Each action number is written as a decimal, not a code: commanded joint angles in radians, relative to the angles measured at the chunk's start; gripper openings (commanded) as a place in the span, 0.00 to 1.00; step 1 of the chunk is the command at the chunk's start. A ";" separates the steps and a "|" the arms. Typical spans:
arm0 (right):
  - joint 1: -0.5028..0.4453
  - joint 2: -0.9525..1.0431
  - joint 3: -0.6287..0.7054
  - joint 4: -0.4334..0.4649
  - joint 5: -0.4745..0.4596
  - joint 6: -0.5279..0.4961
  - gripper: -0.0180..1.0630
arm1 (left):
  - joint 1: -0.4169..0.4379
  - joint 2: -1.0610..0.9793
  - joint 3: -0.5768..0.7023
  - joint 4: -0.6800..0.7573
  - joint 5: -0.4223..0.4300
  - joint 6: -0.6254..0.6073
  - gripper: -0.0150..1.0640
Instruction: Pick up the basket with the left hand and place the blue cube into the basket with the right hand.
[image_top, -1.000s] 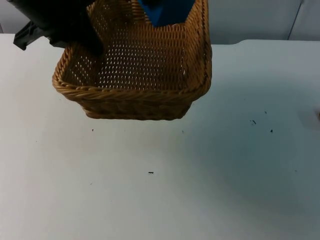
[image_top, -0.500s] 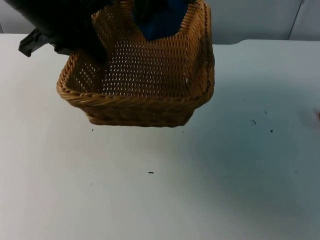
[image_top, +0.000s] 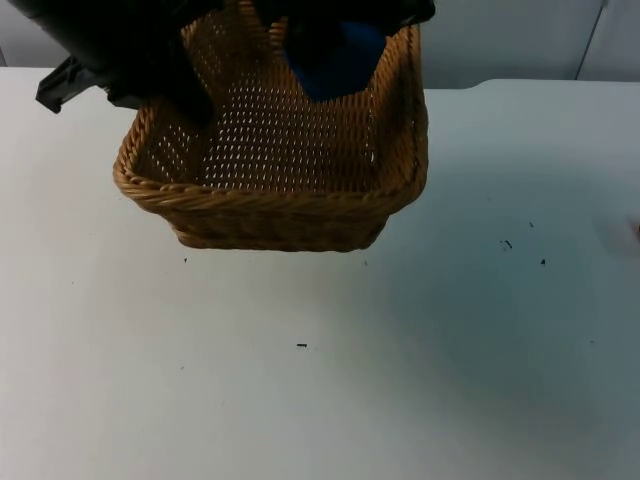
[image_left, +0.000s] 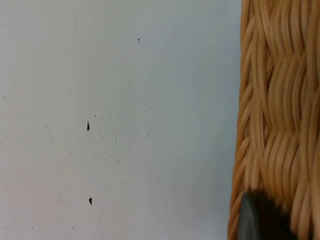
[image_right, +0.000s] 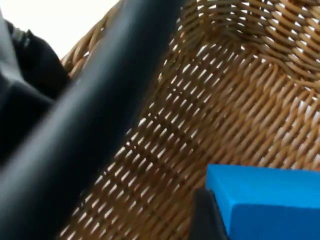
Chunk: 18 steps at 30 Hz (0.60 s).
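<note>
The left pincer (image_top: 185, 95) pinches the left wall of the wicker basket (image_top: 270, 195), holding it above the white counter (image_top: 400, 350) near its far edge. The right pincer (image_top: 330, 40) reaches into the basket from behind, clamped on the blue cube (image_top: 340, 60) above the woven floor.

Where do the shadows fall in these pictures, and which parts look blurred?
Top view: the basket casts a soft shadow on the table below and to its right. Left wrist view: the basket's weave looks soft. Right wrist view: a dark arm link is blurred; the blue cube is sharper.
</note>
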<state>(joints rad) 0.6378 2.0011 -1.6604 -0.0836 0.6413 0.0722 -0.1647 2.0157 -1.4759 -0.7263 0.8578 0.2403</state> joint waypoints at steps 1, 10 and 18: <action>-0.002 0.010 -0.008 -0.001 -0.037 0.005 0.01 | -0.008 -0.010 0.000 -0.029 -0.001 -0.005 0.01; -0.002 0.067 -0.008 0.009 -0.044 0.005 0.01 | -0.008 -0.010 0.000 -0.030 -0.001 -0.005 0.01; -0.002 0.070 -0.008 0.009 -0.081 -0.004 0.03 | -0.008 -0.010 0.000 -0.030 -0.001 -0.005 0.01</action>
<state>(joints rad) 0.6378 2.0759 -1.6604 -0.0776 0.5844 0.0740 -0.1647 2.0157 -1.4759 -0.7263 0.8573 0.2403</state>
